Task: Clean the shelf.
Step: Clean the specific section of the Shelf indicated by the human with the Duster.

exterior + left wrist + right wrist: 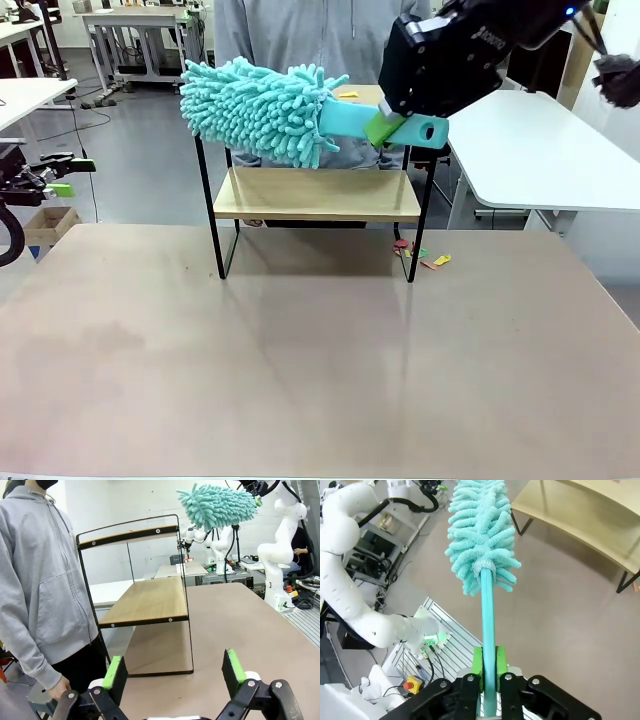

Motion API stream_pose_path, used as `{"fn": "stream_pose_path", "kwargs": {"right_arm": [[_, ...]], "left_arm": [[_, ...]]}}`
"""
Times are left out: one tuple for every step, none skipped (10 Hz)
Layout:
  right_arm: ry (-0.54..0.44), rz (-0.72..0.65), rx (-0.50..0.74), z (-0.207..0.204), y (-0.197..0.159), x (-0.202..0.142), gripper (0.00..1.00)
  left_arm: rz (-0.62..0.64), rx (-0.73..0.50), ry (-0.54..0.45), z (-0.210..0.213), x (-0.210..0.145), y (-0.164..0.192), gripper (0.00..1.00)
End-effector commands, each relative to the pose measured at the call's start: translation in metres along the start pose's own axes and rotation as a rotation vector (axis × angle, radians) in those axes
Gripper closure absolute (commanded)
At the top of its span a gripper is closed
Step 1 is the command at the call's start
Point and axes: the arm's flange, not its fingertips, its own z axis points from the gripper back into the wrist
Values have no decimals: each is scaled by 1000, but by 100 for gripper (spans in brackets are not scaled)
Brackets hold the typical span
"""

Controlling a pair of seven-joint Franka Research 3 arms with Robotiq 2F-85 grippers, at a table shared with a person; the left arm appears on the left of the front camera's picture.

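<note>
The shelf (315,195) stands at the table's far middle, two light wooden boards in a thin black frame. My right gripper (392,128) is shut on the turquoise handle of a fluffy duster (260,110), whose head hangs in the air by the top board's left part. In the right wrist view the handle runs between the shut fingers (478,662) to the duster head (480,535), with the shelf (580,525) off to one side and apart from it. My left gripper (175,672) is open and holds nothing, low beside the shelf (145,602); it sits at the table's left edge (65,175).
A person in a grey hoodie (40,580) stands close behind the shelf. Small coloured scraps (425,258) lie on the table by the shelf's right leg, and a yellow scrap (347,95) lies on the top board. White tables (540,150) stand beyond.
</note>
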Motion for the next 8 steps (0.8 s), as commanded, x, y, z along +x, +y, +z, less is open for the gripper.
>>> {"fn": "stream_pose_path", "kwargs": {"right_arm": [[1,18,-5,7,-3,-6,87],[1,18,-5,7,-3,-6,87],[3,7,-1,2,1,-2,87],[-37,-3,-89,5,25,22,87],[-72,14,-122,6,48,48,87],[-87,25,-143,2,67,70,87],[-115,14,-198,-4,76,91,87],[-147,-31,-243,-15,86,112,87]], "left_arm": [[-12,-4,7,-1,2,-2,0],[-12,-4,7,-1,2,-2,0],[-12,-4,7,-1,2,-2,0],[-12,-4,7,-1,2,-2,0],[-12,-4,7,-1,2,-2,0],[-12,-4,7,-1,2,-2,0],[-12,-4,7,-1,2,-2,0],[-12,-4,7,-1,2,-2,0]]}}
